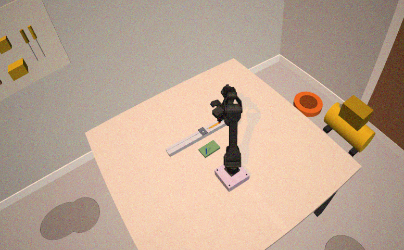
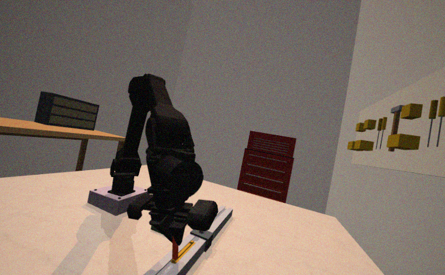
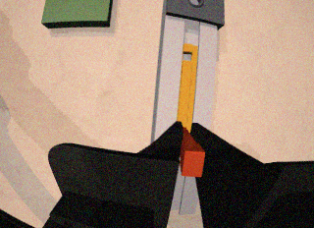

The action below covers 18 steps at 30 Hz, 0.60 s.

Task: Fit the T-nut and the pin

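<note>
- top view: where's your pin?
- the blue pin [image 1: 206,151] is in the green tray [image 1: 213,146] [image 3: 78,7], inward from the tabletop's left corner.
- exterior?
- your pincer [image 1: 219,119] [image 2: 177,241] [image 3: 184,128] pinches the orange handle [image 2: 175,250] [image 3: 192,161].
- wrist?
- your brass nut [image 1: 214,125] [image 2: 184,251] [image 3: 186,90] lies along the slot.

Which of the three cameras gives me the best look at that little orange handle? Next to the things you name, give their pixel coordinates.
The wrist view: the orange handle [image 1: 219,122] [image 2: 175,250] [image 3: 192,162] is large there, pinched between the gripper's [image 2: 176,241] [image 3: 187,125] fingertips. The exterior view shows it from the side, sticking up from the rail [image 1: 184,142] [image 2: 222,217] [image 3: 169,71]. From the top, only a tiny sliver shows.
</note>
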Motion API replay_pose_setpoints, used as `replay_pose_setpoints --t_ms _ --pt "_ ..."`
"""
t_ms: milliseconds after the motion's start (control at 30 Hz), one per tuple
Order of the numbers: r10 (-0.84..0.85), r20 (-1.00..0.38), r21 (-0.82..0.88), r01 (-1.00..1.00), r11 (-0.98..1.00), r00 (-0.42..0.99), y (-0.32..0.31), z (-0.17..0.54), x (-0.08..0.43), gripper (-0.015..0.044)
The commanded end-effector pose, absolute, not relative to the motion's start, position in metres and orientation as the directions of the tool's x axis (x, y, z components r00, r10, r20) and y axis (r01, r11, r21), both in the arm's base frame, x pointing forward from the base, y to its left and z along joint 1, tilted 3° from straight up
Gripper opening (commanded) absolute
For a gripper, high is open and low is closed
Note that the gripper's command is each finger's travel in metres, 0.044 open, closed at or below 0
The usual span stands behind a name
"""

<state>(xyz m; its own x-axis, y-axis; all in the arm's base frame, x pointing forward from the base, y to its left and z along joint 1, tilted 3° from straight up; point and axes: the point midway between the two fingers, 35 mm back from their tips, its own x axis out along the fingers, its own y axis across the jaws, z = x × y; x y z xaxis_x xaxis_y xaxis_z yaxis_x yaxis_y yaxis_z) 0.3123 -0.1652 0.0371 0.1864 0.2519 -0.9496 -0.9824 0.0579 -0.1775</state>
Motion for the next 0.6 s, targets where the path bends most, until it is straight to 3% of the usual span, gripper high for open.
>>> replay_pose_setpoints --t_ms 0,567 --pt "0.249 -0.952 -0.17 -0.984 0.062 0.18 -0.1665 0.0382 0.3143 -0.015" --pt "0.251 -0.957 -0.135 -0.989 0.064 0.147 -0.1666 0.0383 0.3164 -0.015"
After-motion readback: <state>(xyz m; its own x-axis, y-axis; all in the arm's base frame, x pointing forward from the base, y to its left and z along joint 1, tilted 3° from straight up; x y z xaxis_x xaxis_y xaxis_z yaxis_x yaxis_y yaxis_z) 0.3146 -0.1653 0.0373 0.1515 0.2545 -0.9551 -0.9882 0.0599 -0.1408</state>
